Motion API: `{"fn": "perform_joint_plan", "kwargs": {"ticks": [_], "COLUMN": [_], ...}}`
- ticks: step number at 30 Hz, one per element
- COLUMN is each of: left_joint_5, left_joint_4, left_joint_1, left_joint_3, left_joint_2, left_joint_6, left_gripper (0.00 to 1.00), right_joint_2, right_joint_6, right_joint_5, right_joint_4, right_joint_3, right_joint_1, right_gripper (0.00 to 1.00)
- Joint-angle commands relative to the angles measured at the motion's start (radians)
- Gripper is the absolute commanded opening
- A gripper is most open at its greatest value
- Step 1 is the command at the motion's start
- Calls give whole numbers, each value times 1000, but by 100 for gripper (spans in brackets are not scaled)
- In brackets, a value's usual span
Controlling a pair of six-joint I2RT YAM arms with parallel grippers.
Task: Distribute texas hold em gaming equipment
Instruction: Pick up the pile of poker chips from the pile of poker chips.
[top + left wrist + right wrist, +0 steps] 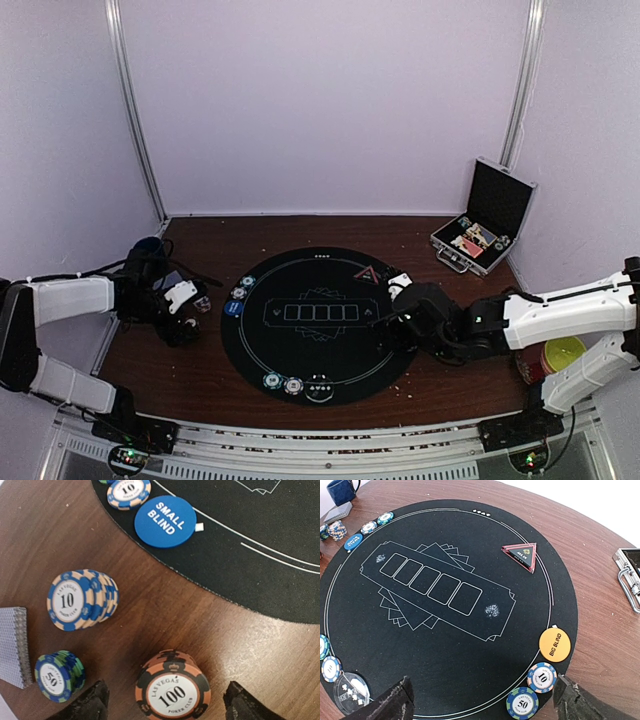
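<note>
My left gripper (167, 707) is open over the wooden table, its fingers (87, 705) standing apart on either side of an orange-and-black stack of 100 chips (172, 692). Beside it are a blue stack of 10 chips (80, 600), a 50 chip stack (59, 676) and a grey-backed card deck (12, 647). The blue small-blind disc (165, 521) lies on the black mat's edge. My right gripper (482, 705) is open and empty above the mat (445, 645). The orange big-blind disc (554, 644), a 10 chip (542, 677) and a 50 chip (522, 703) lie near its right finger. The red triangle marker (521, 554) sits further off.
A silver-edged black case (485, 220) stands open at the back right. Red and yellow bowls (550, 358) sit by the right arm. A blue mug (340, 490) stands past the mat's left. Two chips (282, 382) and a clear disc (319, 388) lie at the mat's near edge.
</note>
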Motion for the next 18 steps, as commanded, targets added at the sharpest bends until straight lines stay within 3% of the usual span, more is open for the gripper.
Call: {"fn": "perform_joint_plan", "kwargs": {"ticks": [1,18], "left_joint_5": [34,70], "left_joint_4": [38,23], "left_joint_1": [14,15], "left_joint_3": [17,11], "left_joint_2": [18,-27], "left_joint_6": [10,15], "left_gripper": [80,65], "right_joint_2": [12,14], "right_joint_6": [2,3], "right_joint_5": [30,37], "right_joint_4": [20,19], "right_joint_3": [-8,-8], "right_joint_1": [10,11], "right_gripper": [98,98]}}
